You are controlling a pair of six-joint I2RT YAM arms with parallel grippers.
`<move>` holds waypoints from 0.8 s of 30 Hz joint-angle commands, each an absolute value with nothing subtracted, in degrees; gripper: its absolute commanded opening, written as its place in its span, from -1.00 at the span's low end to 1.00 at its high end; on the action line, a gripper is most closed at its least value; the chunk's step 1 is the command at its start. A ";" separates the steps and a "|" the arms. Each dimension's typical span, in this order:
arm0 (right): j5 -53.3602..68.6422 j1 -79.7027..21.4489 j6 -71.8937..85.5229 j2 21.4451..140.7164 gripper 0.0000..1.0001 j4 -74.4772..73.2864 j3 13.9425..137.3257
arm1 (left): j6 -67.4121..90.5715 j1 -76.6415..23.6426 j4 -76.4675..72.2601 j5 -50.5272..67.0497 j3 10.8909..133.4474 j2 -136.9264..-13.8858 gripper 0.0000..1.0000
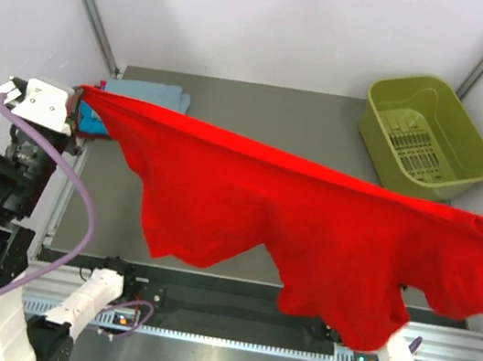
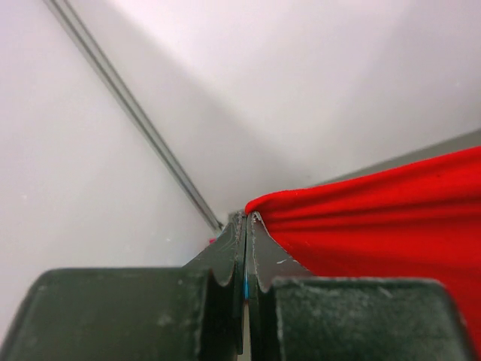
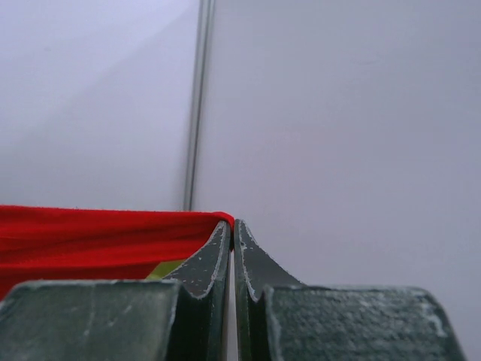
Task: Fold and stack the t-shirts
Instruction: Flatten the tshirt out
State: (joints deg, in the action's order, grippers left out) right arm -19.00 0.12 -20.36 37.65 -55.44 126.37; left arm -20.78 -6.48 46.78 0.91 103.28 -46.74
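The red t-shirt (image 1: 308, 224) is stretched in the air across the table, held at both ends. My left gripper (image 1: 82, 95) is shut on its left corner; in the left wrist view the gripper (image 2: 247, 218) pinches the red t-shirt (image 2: 391, 218) at its tips. My right gripper is past the right edge of the top view; in the right wrist view the gripper (image 3: 231, 223) is shut on the red t-shirt's (image 3: 98, 237) other corner. Folded grey-blue and turquoise t-shirts (image 1: 145, 92) lie at the back left, partly hidden behind the red one.
An olive-green plastic basket (image 1: 427, 137) stands at the back right of the grey table (image 1: 271, 111). White enclosure walls with metal posts surround the table. The red shirt's hem hangs over the table's near edge.
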 commanded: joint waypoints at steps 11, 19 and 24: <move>-24.79 -6.86 -26.45 38.32 -1.00 -35.80 81.24 | -31.81 -5.63 32.71 -9.50 67.61 -55.27 -1.00; -16.53 -6.86 -24.88 52.80 -1.00 -21.29 62.76 | -35.33 -5.01 18.21 -8.00 58.18 -73.28 -1.00; -8.20 -6.85 -24.52 73.50 -1.00 -15.74 65.12 | -35.16 -3.78 14.68 -7.21 67.48 -92.78 -1.00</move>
State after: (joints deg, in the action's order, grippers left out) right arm -13.30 -6.74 -24.45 64.16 -24.05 62.72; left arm -33.67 -5.17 23.18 -5.54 61.21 -85.21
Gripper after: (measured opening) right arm 0.007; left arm 0.010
